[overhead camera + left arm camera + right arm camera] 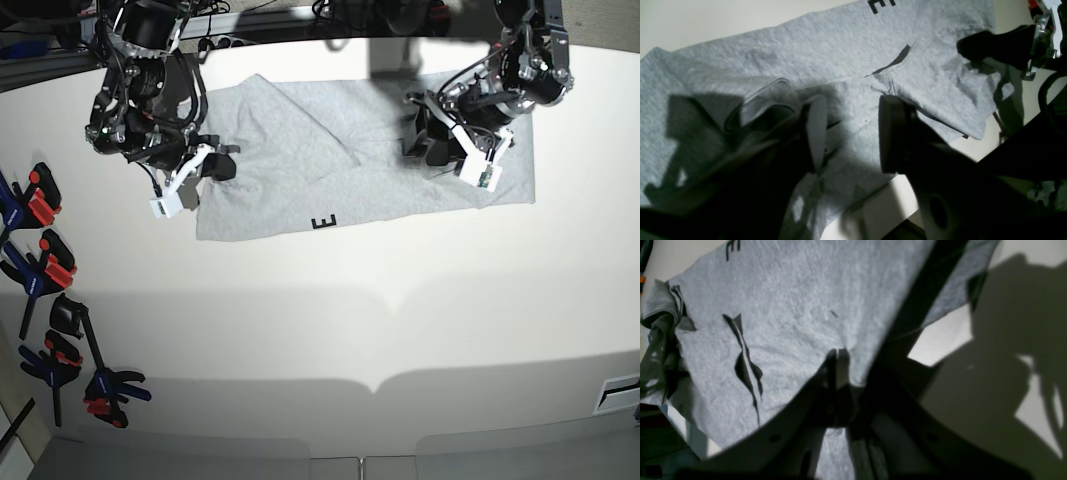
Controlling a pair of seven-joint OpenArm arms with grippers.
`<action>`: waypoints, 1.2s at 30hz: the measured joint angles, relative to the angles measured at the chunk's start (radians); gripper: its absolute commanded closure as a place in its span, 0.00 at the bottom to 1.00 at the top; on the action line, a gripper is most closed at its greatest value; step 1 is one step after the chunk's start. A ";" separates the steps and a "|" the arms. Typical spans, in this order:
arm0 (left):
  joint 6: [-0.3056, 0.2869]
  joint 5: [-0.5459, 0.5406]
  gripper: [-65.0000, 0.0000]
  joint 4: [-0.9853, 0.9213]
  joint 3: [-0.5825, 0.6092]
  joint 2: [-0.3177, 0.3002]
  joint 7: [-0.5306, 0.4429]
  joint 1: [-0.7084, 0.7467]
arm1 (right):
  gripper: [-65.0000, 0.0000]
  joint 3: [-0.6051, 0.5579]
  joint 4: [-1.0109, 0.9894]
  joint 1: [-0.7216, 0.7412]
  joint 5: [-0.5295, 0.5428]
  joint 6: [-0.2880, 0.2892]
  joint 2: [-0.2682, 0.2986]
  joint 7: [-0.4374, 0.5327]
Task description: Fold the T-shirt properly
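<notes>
The grey T-shirt (370,165) lies spread on the white table, with a fold ridge across its middle and a black letter E (322,222) at its near edge. My left gripper (853,103) is open, its two fingers straddling a wrinkled part of the shirt (846,43); in the base view it (422,140) is over the shirt's right part. My right gripper (838,358) is shut on a pinch of the shirt's cloth (790,306); in the base view it (215,165) is at the shirt's left edge. It also shows in the left wrist view (973,46).
Several blue, red and black clamps (40,270) lie along the table's left edge, with more (100,385) nearer the front. The white table (350,330) stretches in front of the shirt. A small white fitting (620,395) sits at the right edge.
</notes>
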 measured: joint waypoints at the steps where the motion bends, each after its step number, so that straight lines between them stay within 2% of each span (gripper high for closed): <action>1: 0.000 0.000 0.63 0.000 0.000 0.000 0.000 0.000 | 1.00 0.000 0.000 0.000 0.000 0.000 0.000 0.000; 15: 0.000 0.000 0.63 0.000 0.000 0.000 0.021 0.000 | 1.00 0.000 0.000 0.000 0.000 0.000 0.000 0.000; 21: 0.000 0.000 0.63 0.000 0.000 0.000 -0.035 0.000 | 1.00 0.000 0.000 0.000 0.000 0.000 0.000 0.000; 36: 0.000 0.000 0.63 0.000 0.000 0.000 -0.035 0.000 | 1.00 0.020 -0.002 0.006 -0.005 -0.003 0.008 0.000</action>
